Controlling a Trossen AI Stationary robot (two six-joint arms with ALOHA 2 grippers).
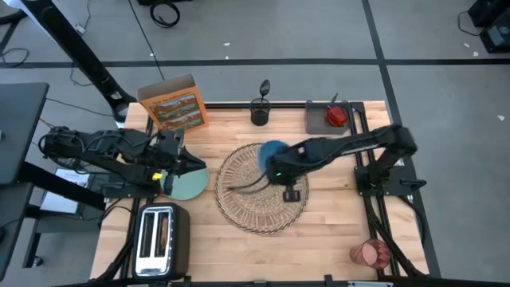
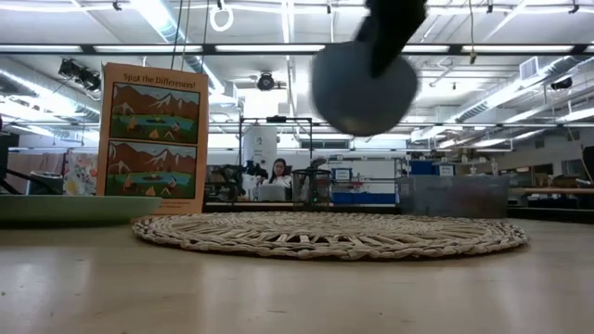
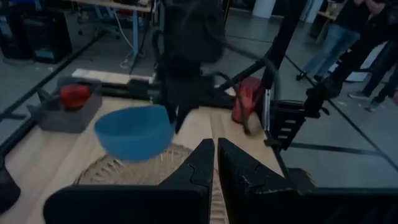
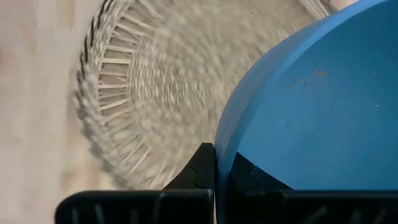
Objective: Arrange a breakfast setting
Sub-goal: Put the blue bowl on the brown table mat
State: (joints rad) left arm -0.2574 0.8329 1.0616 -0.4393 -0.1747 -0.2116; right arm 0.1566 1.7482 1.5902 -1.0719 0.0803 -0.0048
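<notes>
A round wicker placemat (image 1: 263, 191) lies mid-table. Above its far edge hangs the blue bowl (image 1: 273, 150), with my right gripper (image 4: 216, 155) shut on it. The bowl also shows high in the low view (image 2: 364, 85). My left gripper (image 1: 191, 165) is shut on nothing and hovers over the pale teal plate (image 1: 185, 183), which lies flat left of the placemat. The orange cereal box (image 1: 173, 102) stands upright at the far left. A dark spoon (image 1: 264, 86) sticks up out of a dark holder. The red apple (image 1: 337, 116) lies in the grey tray. The red cup (image 1: 370, 253) lies near the right corner. My right gripper pinches the bowl's rim (image 4: 222, 144), one finger inside (image 4: 242, 173) and one outside (image 4: 199, 167). The fingers come from above, pointing steeply down. The bowl hangs tilted below them (image 3: 134, 130), lifted clear of the placemat.
A silver toaster (image 1: 159, 239) stands at the near left corner. The grey tray (image 1: 319, 119) sits at the far right, the dark holder (image 1: 260, 112) beside it. Bare wood shows right of and in front of the placemat. People show in the room beyond the table.
</notes>
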